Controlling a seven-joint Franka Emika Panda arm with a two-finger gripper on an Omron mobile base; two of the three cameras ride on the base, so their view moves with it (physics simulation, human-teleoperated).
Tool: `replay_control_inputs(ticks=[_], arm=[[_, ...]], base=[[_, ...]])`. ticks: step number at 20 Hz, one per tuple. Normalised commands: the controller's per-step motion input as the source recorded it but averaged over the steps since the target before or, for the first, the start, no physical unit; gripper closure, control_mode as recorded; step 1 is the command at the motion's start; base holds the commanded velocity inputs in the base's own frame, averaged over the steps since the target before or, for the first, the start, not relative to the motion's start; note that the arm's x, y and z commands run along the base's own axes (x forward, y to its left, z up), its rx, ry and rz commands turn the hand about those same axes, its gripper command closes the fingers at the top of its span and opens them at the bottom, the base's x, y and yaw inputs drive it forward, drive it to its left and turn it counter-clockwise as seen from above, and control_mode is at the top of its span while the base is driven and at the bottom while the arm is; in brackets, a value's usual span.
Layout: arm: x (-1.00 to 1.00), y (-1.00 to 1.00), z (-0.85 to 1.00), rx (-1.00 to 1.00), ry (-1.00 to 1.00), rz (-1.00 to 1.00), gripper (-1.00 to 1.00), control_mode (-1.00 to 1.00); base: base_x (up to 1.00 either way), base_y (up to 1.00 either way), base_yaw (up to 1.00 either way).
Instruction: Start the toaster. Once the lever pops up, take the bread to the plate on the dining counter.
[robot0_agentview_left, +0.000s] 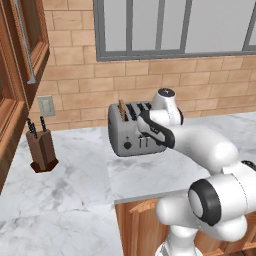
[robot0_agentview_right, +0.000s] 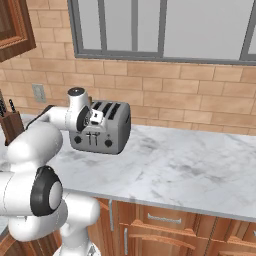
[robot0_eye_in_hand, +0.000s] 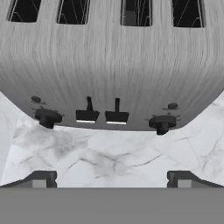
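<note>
1. Hand view: the toaster sits close ahead, front face toward the camera, two black knobs at the outer ends and two levers side by side between them. The hand hovers in front of and slightly above that face, fingertips spread wide, gripping nothing.
2. Left base view: the bread stands upright in an end slot, its top poking out. The toaster rests on the tabletop near the brick wall.
3. Step in hand, as I judge it: starting the toaster; both levers are up at the top of their tracks, so neither is latched.
4. Next move calls for lining a fingertip over the lever serving the bread's slot and pressing straight down. Which lever that is cannot be told.
5. Surface: white-grey marble over brown wood cabinets.
6. Room: tan brick wall, grey-framed window, a wall outlet, a knife block well apart from the toaster.
</note>
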Motion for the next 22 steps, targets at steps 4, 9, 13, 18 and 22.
replay_control_inputs(ticks=[4,9,13,18,22], arm=[[0.24,0.00,-0.13,0.00,0.00,0.00,-1.00,-1.00],[0.16,0.00,-0.23,0.00,-0.01,0.00,-1.00,-1.00],[0.17,0.00,-0.23,0.00,-0.04,0.00,-1.00,-1.00],[0.22,0.00,-0.17,0.00,-0.05,0.00,-1.00,-1.00],[0.19,0.00,-0.09,0.00,-0.05,0.00,-1.00,-1.00]], base=[[0.00,0.00,0.00],[0.00,0.00,0.00],[0.00,0.00,0.00],[0.00,0.00,0.00],[0.00,0.00,0.00]])
